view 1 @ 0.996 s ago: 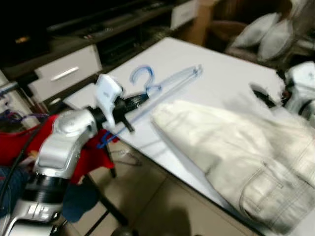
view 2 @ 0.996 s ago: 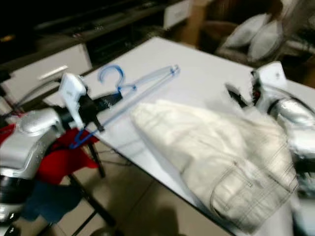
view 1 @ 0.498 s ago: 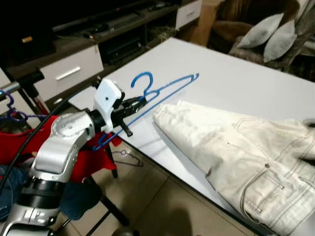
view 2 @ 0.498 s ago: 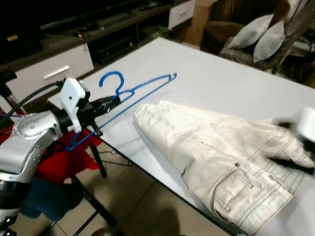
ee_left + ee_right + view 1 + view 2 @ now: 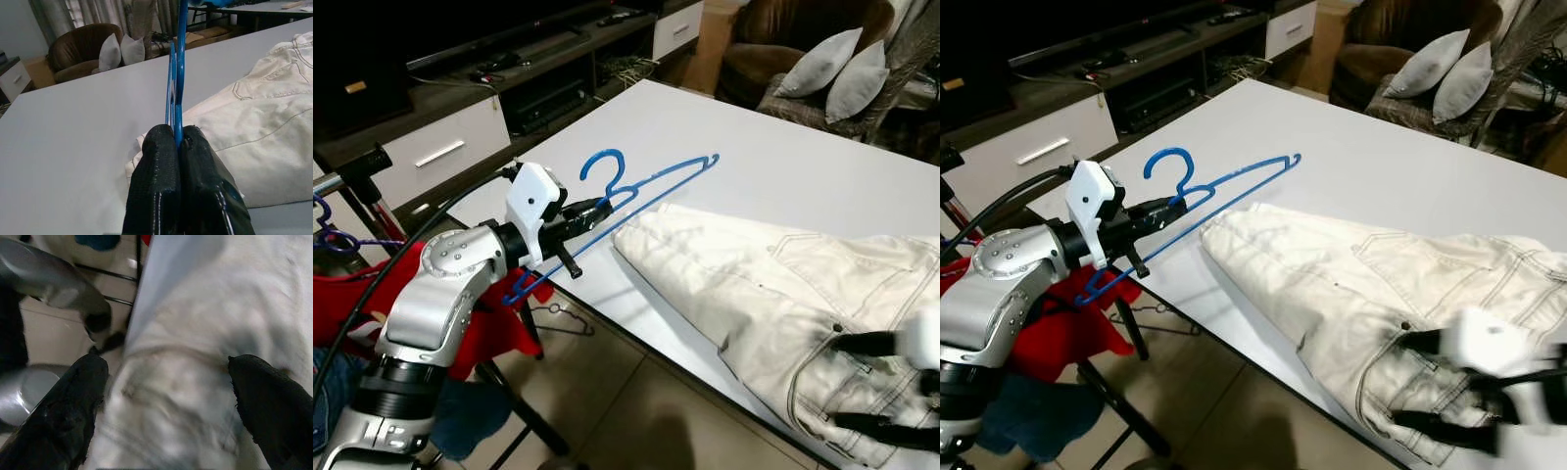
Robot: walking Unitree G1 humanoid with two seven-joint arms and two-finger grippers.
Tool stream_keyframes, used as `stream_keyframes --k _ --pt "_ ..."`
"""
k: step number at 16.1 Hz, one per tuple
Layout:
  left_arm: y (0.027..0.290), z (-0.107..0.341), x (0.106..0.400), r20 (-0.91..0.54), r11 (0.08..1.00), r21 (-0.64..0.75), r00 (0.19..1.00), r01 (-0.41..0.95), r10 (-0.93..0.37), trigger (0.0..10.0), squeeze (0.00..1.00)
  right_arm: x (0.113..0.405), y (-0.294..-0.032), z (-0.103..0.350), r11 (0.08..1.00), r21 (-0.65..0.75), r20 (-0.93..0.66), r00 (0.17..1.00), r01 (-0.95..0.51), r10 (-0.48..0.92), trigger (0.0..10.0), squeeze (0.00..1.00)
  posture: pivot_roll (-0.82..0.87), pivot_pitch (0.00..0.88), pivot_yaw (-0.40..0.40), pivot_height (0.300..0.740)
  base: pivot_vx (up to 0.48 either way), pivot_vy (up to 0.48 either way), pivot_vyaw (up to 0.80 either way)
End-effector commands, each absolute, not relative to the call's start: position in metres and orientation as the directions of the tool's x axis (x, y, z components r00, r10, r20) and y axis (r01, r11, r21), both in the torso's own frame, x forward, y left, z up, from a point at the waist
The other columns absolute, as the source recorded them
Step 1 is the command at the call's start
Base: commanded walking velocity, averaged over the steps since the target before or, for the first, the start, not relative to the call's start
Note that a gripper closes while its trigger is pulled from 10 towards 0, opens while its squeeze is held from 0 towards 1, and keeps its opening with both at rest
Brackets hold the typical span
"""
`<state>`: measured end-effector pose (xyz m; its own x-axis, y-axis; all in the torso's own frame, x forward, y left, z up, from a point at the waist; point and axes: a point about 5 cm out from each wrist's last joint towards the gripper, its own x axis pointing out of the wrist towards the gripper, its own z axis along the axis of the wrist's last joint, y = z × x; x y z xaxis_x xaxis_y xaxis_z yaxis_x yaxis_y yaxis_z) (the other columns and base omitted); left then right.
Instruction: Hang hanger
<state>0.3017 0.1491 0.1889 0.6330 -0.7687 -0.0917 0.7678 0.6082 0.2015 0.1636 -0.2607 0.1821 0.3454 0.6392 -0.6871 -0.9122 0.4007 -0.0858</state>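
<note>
Since half a second ago the right hand (image 5: 876, 380) has come down over the near end of the cream trousers (image 5: 773, 304); back then it was only a blur at the right edge of the head views. Its two black fingers (image 5: 58, 416) now stand wide apart above the waistband and pocket area, with nothing between them, near the surface's front edge. The wrist picture there is smeared, so whether the tips touch the cloth cannot be told.

On the other side, the left hand (image 5: 592, 211) is much where it was, pinching the blue hanger (image 5: 641, 186) between closed fingers (image 5: 156, 161). The grip is on the wire just below the hook, where the neck meets the shoulder. From the hand the hanger's long lower bar runs back and down past the edge of the white surface (image 5: 773, 162) toward the robot's elbow, while its far tip reaches out over the surface. The hook stands up, curling just above the fingertips. The hanger is lifted and tilted, and it passes just beside the far corner of the trousers; contact between them cannot be told.

Left of the surface, red cloth (image 5: 352, 304) hangs over a dark stand. Two grey cushions (image 5: 842, 64) sit on a brown armchair beyond the surface.
</note>
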Motion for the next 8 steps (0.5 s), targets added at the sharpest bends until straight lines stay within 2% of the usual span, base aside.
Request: stream_keyframes --k 1,4,8 --pt "0.148 0.198 0.303 -0.06 0.615 0.209 0.638 0.76 -0.768 10.0 0.0 0.175 -0.249 0.167 0.397 -0.098 -0.674 0.354 -0.913 0.648 10.0 0.0 -0.07 0.0 0.034 0.74 0.0 0.0 0.0" --pt "0.149 0.203 0.306 -0.033 0.637 0.211 0.657 0.741 -0.753 10.0 0.0 0.218 -0.202 0.138 0.393 -0.127 -0.589 0.388 -0.911 0.709 10.0 0.0 -0.06 0.0 0.023 0.74 0.0 0.0 0.0" --pt "0.154 0.207 0.312 -0.002 0.692 0.22 0.71 0.688 -0.705 10.0 0.0 0.248 -0.157 0.12 0.358 -0.121 -0.549 0.363 -0.926 0.753 10.0 0.0 -0.06 0.0 0.016 0.74 0.0 0.0 0.0"
